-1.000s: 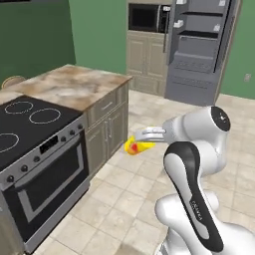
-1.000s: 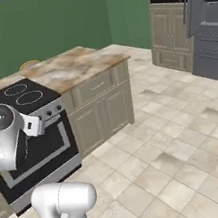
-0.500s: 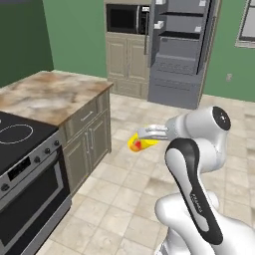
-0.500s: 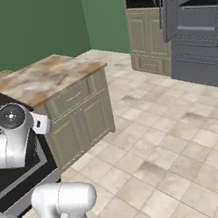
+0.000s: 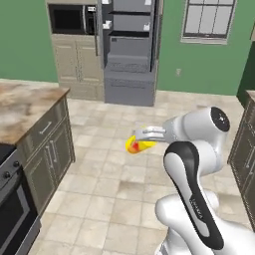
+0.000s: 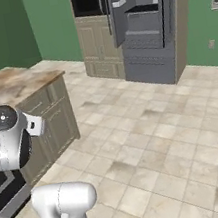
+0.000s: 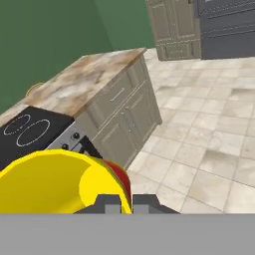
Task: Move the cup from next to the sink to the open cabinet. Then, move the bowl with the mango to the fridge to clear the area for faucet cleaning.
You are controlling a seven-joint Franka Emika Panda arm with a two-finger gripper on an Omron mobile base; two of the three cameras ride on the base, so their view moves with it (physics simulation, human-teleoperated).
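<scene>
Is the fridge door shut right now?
No, the fridge stands open, its shelves and door bins showing beyond the bowl in the tool.

Yellow bowl (image 5: 137, 145) with red-orange splotch on it, mango inside, gripped by pale grey gripper (image 5: 144, 135) on white arm with dark grey joints. Tall grey fridge (image 5: 130, 50), interior dark, white bins on open door. Beige cabinets (image 5: 73, 62) around black microwave (image 5: 68, 19). Green walls; white-framed window (image 5: 209, 20). Floor (image 5: 109, 189) tiled in mottled beige and cream. Island counter (image 6: 15, 84) in marbled brown and cream over grey-beige drawers. Black stove (image 7: 30, 129) with white burner rings.
</scene>
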